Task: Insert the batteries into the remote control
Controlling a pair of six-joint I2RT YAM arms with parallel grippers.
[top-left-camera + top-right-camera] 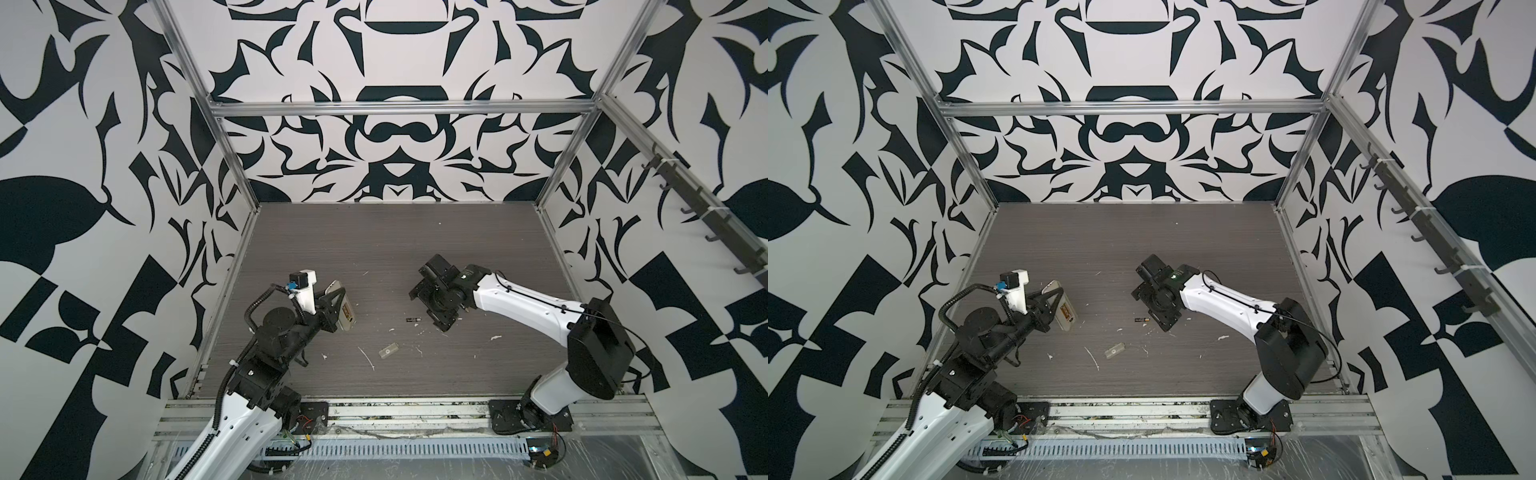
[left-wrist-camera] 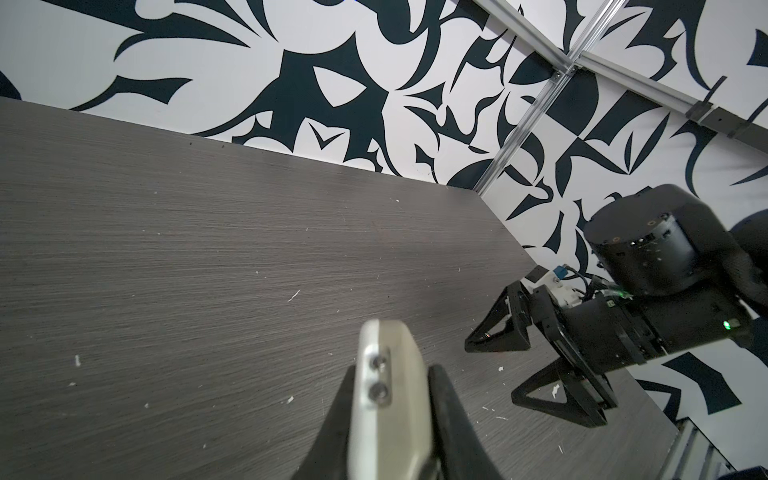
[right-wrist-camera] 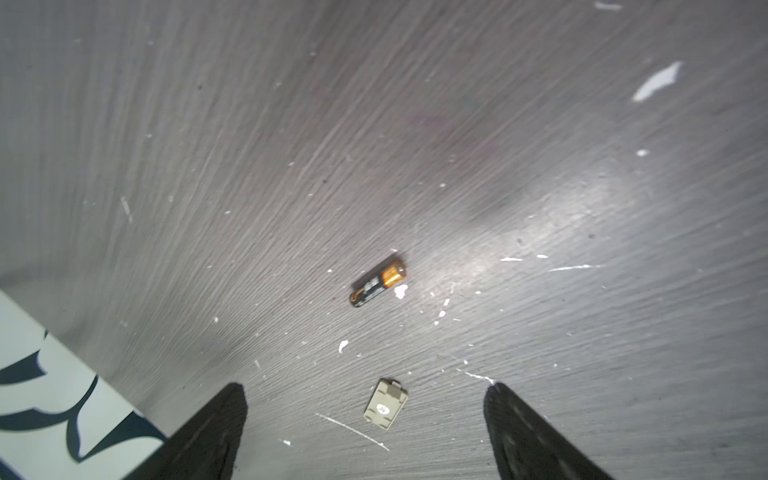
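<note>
My left gripper (image 1: 337, 303) is shut on the remote control (image 1: 348, 318), a slim white handset held on edge above the left of the table. Its open back faces right, and something brownish shows in the recess. In the left wrist view the remote control (image 2: 386, 336) sticks out between the two black fingers. One battery (image 1: 413, 320), dark with a copper end, lies on the table just left of my right gripper (image 1: 432, 307). That gripper hangs open over the table with nothing between its fingers. In the right wrist view the battery (image 3: 377, 282) lies beyond the fingertips.
A small translucent cover piece (image 1: 387, 350) lies flat on the table nearer the front; the same cover piece (image 3: 385, 402) sits between my right fingertips' lines. White scraps (image 1: 366, 357) are scattered over the grey table (image 1: 374, 249). Patterned walls close in the left, right and back.
</note>
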